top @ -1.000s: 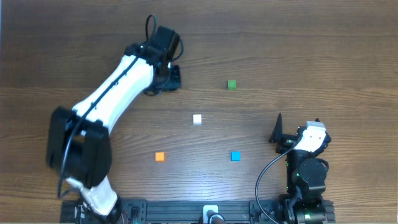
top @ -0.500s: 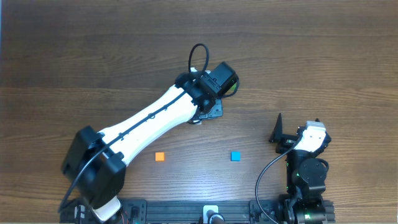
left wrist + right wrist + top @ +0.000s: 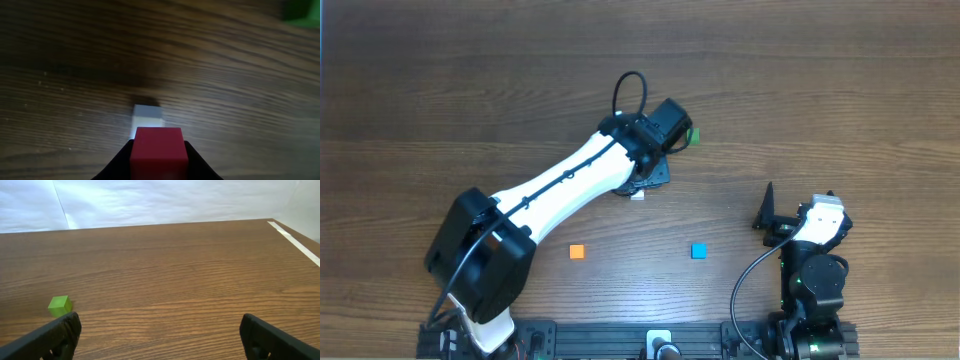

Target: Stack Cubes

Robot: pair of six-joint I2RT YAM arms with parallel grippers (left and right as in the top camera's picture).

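My left gripper (image 3: 655,167) is at the table's middle, shut on a red cube (image 3: 159,145). In the left wrist view a white cube (image 3: 148,116) lies on the wood just beyond the red one and below it. From above, a corner of the white cube (image 3: 638,194) peeks out beside the left wrist. A green cube (image 3: 694,134) sits just past the left gripper, half hidden by it. An orange cube (image 3: 577,252) and a blue cube (image 3: 698,251) lie nearer the front. My right gripper (image 3: 765,210) rests open at the right, holding nothing.
The brown wooden table (image 3: 840,90) is bare at the back and on the right. The right wrist view has the green cube (image 3: 60,306) at the lower left and a white wall (image 3: 165,200) behind the table's edge.
The left arm swung from the back left to the middle with the red cube and came over the white cube. The right arm stayed still.
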